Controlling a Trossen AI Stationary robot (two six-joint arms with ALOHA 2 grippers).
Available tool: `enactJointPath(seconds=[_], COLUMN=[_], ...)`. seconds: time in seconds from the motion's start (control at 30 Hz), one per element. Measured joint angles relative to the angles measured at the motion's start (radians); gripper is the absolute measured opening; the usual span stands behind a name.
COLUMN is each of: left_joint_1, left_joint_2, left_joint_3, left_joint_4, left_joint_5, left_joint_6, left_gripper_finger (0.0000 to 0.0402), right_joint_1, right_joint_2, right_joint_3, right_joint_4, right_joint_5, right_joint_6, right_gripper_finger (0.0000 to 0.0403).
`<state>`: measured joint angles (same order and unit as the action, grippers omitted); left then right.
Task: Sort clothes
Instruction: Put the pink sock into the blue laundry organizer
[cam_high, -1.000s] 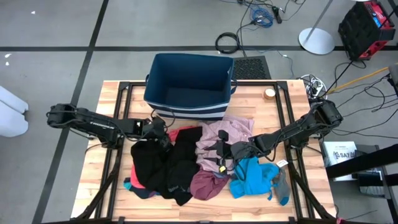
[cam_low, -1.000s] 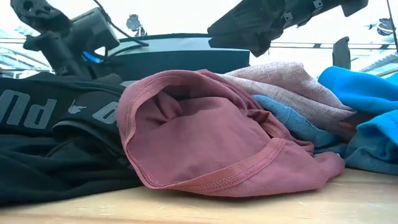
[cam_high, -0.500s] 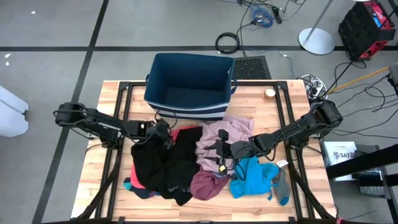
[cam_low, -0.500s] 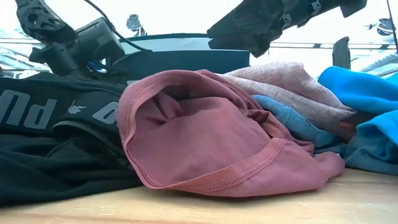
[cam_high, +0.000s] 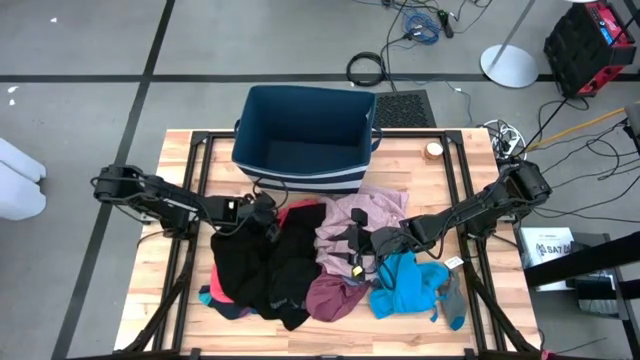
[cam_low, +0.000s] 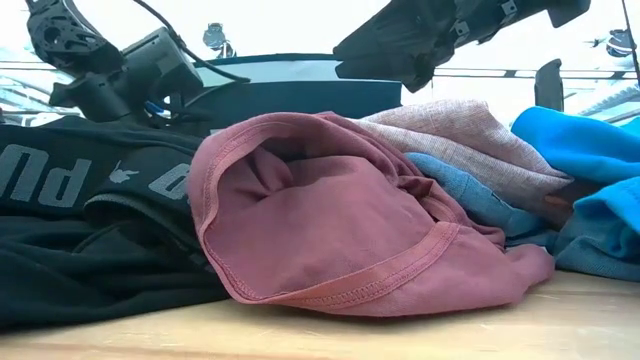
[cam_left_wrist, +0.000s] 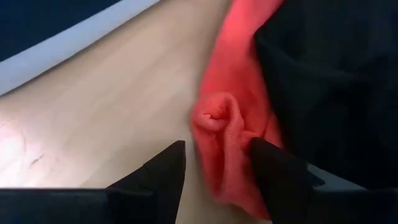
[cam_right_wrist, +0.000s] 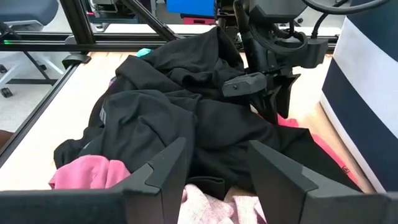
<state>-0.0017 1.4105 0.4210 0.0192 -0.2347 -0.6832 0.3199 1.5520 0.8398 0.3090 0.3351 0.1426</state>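
Observation:
The clothes lie heaped on the wooden table (cam_high: 190, 160): black garments (cam_high: 255, 265), a red cloth (cam_high: 300, 212), a pale pink garment (cam_high: 360, 215), a maroon one (cam_high: 335, 295) and a bright blue one (cam_high: 410, 285). My left gripper (cam_high: 268, 222) is open at the heap's far left. Its fingers stand on either side of the red cloth's bunched end (cam_left_wrist: 214, 121). My right gripper (cam_high: 352, 250) is open and empty just above the pink garment. In its wrist view (cam_right_wrist: 217, 146) it faces the black garments (cam_right_wrist: 161, 118) and the left gripper (cam_right_wrist: 264, 84). My left gripper's open fingers stand astride the red cloth's bunched end (cam_left_wrist: 230, 162), coming from the table's left. One finger (cam_left_wrist: 273, 168) is right at the cloth, but I cannot tell whether it touches. The cloth lies on the table beside the black garment (cam_left_wrist: 336, 81).
The dark blue bin (cam_high: 305, 135) with white stripes stands at the table's far edge, just behind the heap. A roll of tape (cam_high: 433, 150) lies at the far right. A grey sock (cam_high: 452, 300) lies at the near right and a teal edge (cam_high: 205, 297) at the near left.
My left gripper has gone a little toward the table's right, closer to the red cloth and the black garment. The clothes and my right gripper have kept still.

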Motion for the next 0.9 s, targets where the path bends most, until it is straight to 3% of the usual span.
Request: enactJointPath(seconds=[0.1, 0.23, 0.27, 0.43, 0.6, 0.9], left_joint_1=[-0.009, -0.034, -0.043, -0.093, -0.141, -0.204], left_joint_2=[0.0, 0.001, -0.001, -0.026, -0.09, -0.213], left_joint_3=[0.0, 0.0, 0.001, 0.038, 0.107, 0.253], left_joint_4=[-0.002, 0.004, 0.005, -0.015, -0.009, 0.006], left_joint_5=[0.018, 0.034, 0.035, 0.041, -0.051, -0.092], left_joint_6=[0.018, 0.015, 0.011, 0.019, 0.095, 0.27], left_gripper_finger=[0.0143, 0.003, 0.0018, 0.001, 0.0006, 0.0004], right_joint_1=[0.0, 0.0, 0.0, 0.0, 0.0, -0.005], right_joint_2=[0.0, 0.0, 0.0, 0.0, 0.0, 0.0], right_joint_3=[0.0, 0.0, 0.0, 0.0, 0.0, 0.001], right_joint_4=[0.0, 0.0, 0.0, 0.001, 0.033, 0.183], right_joint_5=[0.0, 0.004, 0.004, 0.004, 0.004, 0.004], right_joint_6=[0.002, 0.002, 0.003, 0.01, -0.004, -0.174], right_gripper_finger=[0.016, 0.016, 0.016, 0.016, 0.016, 0.016])
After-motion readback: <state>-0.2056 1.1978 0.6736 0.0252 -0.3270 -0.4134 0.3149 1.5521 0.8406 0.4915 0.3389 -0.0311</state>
